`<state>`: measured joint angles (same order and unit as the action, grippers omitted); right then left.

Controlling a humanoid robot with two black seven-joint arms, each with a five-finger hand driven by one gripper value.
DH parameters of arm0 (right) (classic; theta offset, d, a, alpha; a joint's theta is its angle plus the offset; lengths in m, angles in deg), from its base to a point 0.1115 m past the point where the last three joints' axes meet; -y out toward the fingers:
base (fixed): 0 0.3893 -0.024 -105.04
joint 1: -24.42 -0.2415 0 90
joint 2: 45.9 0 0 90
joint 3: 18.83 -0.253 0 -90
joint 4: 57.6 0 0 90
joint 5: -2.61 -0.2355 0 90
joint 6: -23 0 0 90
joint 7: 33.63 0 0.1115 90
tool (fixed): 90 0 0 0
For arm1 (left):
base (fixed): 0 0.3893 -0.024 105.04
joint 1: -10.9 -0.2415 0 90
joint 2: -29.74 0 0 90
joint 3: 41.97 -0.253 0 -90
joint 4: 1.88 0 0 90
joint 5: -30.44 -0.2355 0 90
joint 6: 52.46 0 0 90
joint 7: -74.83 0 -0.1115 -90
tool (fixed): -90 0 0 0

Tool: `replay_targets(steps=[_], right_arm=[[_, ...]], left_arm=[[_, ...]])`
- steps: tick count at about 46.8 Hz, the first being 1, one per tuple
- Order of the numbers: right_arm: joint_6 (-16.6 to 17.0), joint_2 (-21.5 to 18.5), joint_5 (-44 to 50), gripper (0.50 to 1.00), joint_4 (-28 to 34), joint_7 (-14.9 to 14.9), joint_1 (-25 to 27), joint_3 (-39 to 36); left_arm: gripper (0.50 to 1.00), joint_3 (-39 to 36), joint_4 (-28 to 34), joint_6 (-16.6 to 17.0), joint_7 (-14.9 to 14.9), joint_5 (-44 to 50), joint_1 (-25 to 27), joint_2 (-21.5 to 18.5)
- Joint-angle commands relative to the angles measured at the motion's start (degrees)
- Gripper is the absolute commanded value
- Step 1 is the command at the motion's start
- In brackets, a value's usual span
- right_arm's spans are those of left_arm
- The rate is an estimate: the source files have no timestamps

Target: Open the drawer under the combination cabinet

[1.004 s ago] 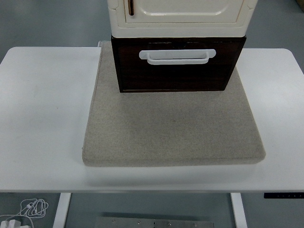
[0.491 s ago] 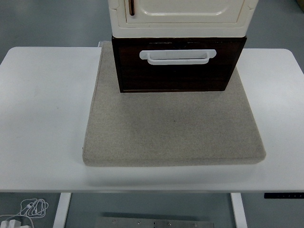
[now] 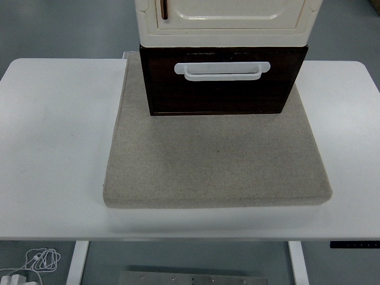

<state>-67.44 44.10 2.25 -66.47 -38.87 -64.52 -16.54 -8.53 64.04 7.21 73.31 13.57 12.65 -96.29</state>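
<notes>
Neither of my hands is in the picture, so I cannot tell whether their fingers are spread or curled, nor which one sits closer to the work. What I can read is the layout ahead of me.

At the left, the white table [image 3: 53,148] is bare out to its edge. Toward the middle lies a grey felt mat [image 3: 217,172], squarish, reaching from just short of the table's near edge back to the cabinet. On the far part of that mat stands the combination cabinet [image 3: 225,21], cream-coloured above, with a door whose small brown pull [image 3: 164,8] shows at its upper left. Directly under it is the dark brown drawer [image 3: 222,92], its front facing me and looking fully pushed in, flush beneath the cream body.

The white handle [image 3: 221,70] is what matters. It sits on the upper part of the drawer front, a wide bar whose long axis runs left to right across my view, roughly centred on the table's width, perhaps slightly right of centre. So it lies straight ahead and away from me, and I judge either arm could reach it about equally. The pull would come toward me, over the open stretch of mat in front of the drawer, which has nothing on it.

To the right, the table runs on bare again.
</notes>
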Motion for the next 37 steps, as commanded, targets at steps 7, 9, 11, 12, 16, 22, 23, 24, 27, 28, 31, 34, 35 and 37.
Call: replay_targets(steps=[7,9,11,12,16,22,23,24,27,28,31,34,35,37], right_arm=[[0.00,0.00,0.01,0.928,0.00,0.05,0.00,0.00],[0.00,0.00,0.01,0.928,0.00,0.05,0.00,0.00],[0.00,0.00,0.01,0.928,0.00,-0.03,0.00,0.00],[0.00,0.00,0.01,0.928,0.00,-0.03,0.00,0.00],[0.00,0.00,0.01,0.928,0.00,-0.03,0.00,0.00],[0.00,0.00,0.01,0.928,0.00,-0.03,0.00,0.00],[0.00,0.00,0.01,0.928,0.00,-0.03,0.00,0.00],[0.00,0.00,0.01,0.928,0.00,-0.03,0.00,0.00],[0.00,0.00,-0.08,0.928,0.00,-0.03,0.00,0.00],[0.00,0.00,-0.08,0.928,0.00,0.05,0.00,0.00],[0.00,0.00,0.01,0.928,0.00,0.05,0.00,0.00],[0.00,0.00,0.01,0.928,0.00,-0.03,0.00,0.00],[0.00,0.00,-0.08,0.928,0.00,-0.03,0.00,0.00],[0.00,0.00,-0.08,0.928,0.00,-0.03,0.00,0.00]], left_arm=[[1.000,-7.85,4.04,0.09,2.04,-0.01,4.22,-0.18],[1.000,-9.70,4.74,0.09,2.47,-0.01,5.27,-0.26],[1.000,-11.63,5.27,-0.08,2.91,-0.01,6.41,-0.26],[1.000,-12.60,5.62,-0.17,3.09,-0.01,7.03,-0.35],[1.000,-16.99,6.76,-0.35,3.88,0.08,10.27,-1.32],[1.000,-25.68,8.26,-0.87,4.23,0.43,16.17,-1.93],[1.000,-27.18,8.35,-0.96,4.24,0.43,17.13,-1.93],[1.000,-28.85,8.70,-0.96,4.41,0.43,17.92,-1.93],[1.000,-33.07,9.49,-0.96,4.76,0.52,20.03,-1.93],[1.000,-34.21,9.84,-0.96,4.94,0.52,20.56,-2.02],[0.999,-37.21,10.54,-1.05,5.55,0.69,21.80,-1.93],[0.999,-39.49,10.81,-1.05,6.43,0.78,22.85,-1.93],[0.999,-40.20,10.98,-1.14,6.69,0.87,23.11,-1.93],[0.999,-41.34,11.42,-1.05,7.22,0.96,23.55,-1.85]])
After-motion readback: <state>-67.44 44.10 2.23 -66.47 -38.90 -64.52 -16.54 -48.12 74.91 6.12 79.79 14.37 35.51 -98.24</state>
